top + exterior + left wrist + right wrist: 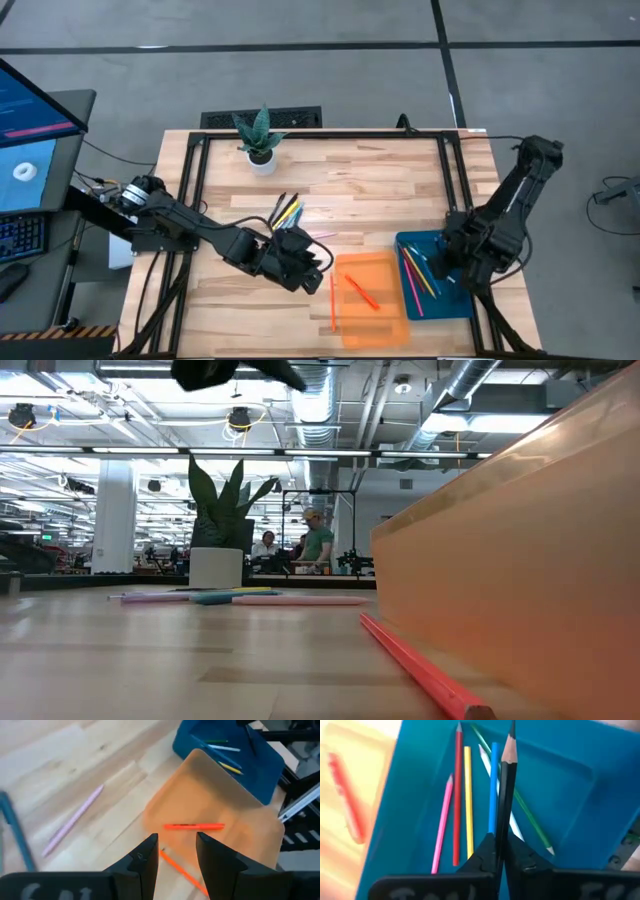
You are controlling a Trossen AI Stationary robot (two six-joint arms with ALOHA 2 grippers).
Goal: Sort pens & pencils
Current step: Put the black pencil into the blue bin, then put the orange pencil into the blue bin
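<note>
Tabletop (400,170) of pale wood, both arms low over its near half. Orange tray (372,300) sits just off the left end effector (308,262), toward the right arm; blue tray (432,275) lies directly under the right end effector (501,851). Right end effector is pressed together, pinching a black pencil (506,795) by its lower shaft, sharpened tip pointing away from the wrist, held above the blue tray floor. Under it in that tray lie a red pencil (458,795), a yellow one (468,800), a blue one (493,790), a pink one (442,825), a green one (530,820) and a white one partly hidden. Left end effector's fingers (144,865) stand part-spread with nothing between them, over the bare wood beside the orange tray; one orange pen (194,826) rests inside that tray just ahead of the fingers, another orange stick (182,872) lies on the wood beside the tray. Unsorted cluster (287,212) is behind the left end effector toward the plant (260,140); a pink stick (72,820) lies alone, off to its side. Step in hand, by my reading: right arm is depositing the black pencil in the blue tray, left arm empty between picks. Next calls for the right fingers to part low over the tray so the pencil drops flat, and for the left arm to swing to the cluster or the stray orange stick.
</note>
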